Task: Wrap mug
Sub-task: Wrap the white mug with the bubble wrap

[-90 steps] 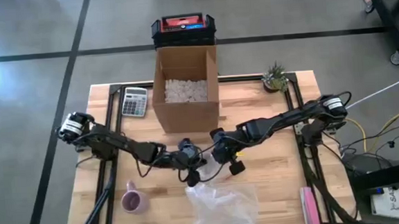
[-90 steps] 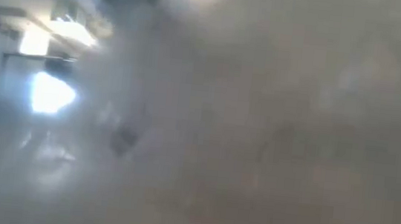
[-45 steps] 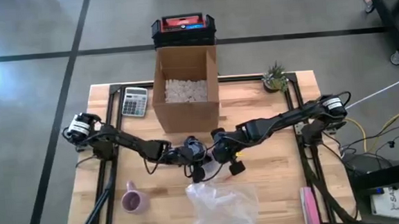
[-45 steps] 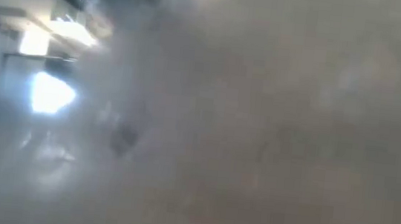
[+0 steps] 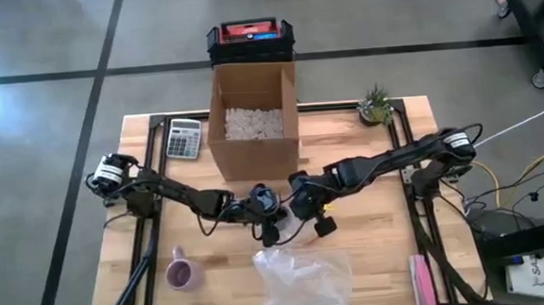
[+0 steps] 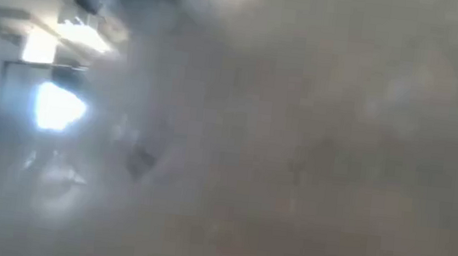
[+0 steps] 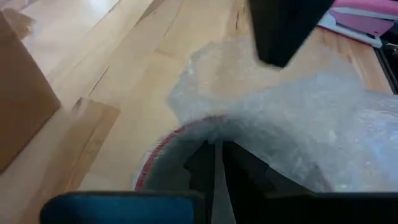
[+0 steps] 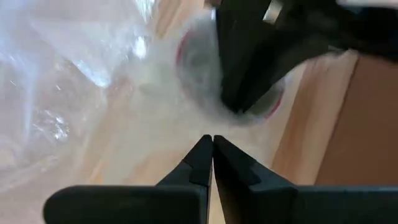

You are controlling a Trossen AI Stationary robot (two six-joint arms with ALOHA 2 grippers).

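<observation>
Bubble wrap (image 5: 301, 278), light, floppy and slippery, lies at the desk's (image 5: 373, 250) front edge; best pinched by an edge. Left end effector (image 7: 216, 165) and right end effector (image 8: 212, 155) both hover by its far edge. Pink mug (image 5: 178, 273) sits well left, fragile, ungripped.

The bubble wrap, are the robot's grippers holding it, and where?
No. The left gripper and right gripper are both hovering over the bubble wrap, by its edge nearest the cardboard box.
</observation>
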